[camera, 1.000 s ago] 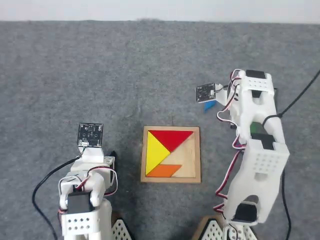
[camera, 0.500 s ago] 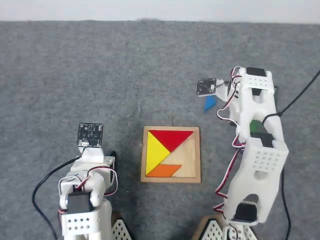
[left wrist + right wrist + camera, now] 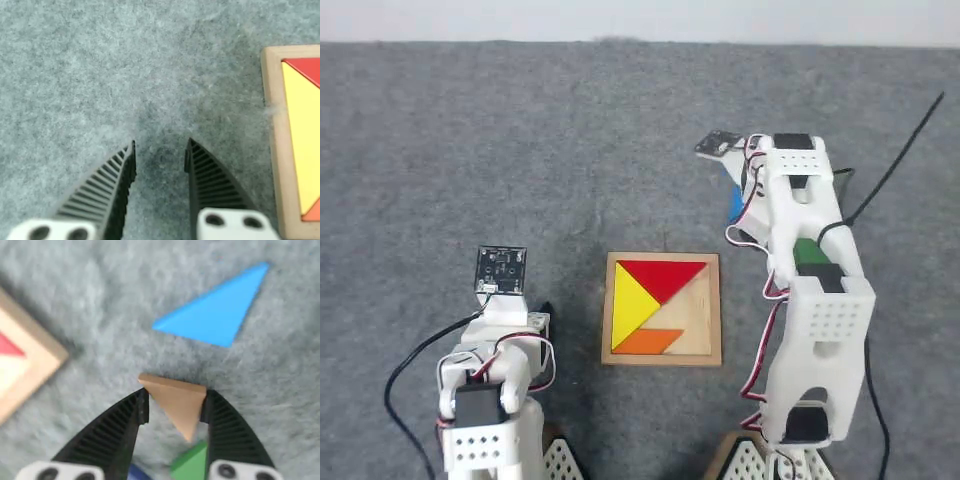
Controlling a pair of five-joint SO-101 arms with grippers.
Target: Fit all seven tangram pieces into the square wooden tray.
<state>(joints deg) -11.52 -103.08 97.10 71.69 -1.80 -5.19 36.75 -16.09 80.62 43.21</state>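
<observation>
The square wooden tray (image 3: 712, 308) lies mid-table and holds a red triangle (image 3: 663, 276), a yellow triangle (image 3: 632, 303) and an orange parallelogram (image 3: 648, 342); its right part is bare wood. In the right wrist view, my right gripper (image 3: 175, 397) is shut on a tan triangle (image 3: 177, 407), just off a blue triangle (image 3: 212, 312) on the carpet. A green piece (image 3: 192, 464) shows beside the fingers. From above, the blue triangle (image 3: 734, 205) peeks out beside the right arm (image 3: 800, 200). My left gripper (image 3: 161, 145) is open over bare carpet, left of the tray (image 3: 272, 125).
Grey carpet covers the whole table. A green piece (image 3: 809, 250) shows under the right arm. A tray corner (image 3: 30, 370) sits close to the right gripper. The left arm (image 3: 490, 385) stands at the front left, with open carpet behind it.
The right arm's wrist has swung left and toward the back of the table, and now partly covers the blue triangle. The left arm and the tray's pieces have not moved.
</observation>
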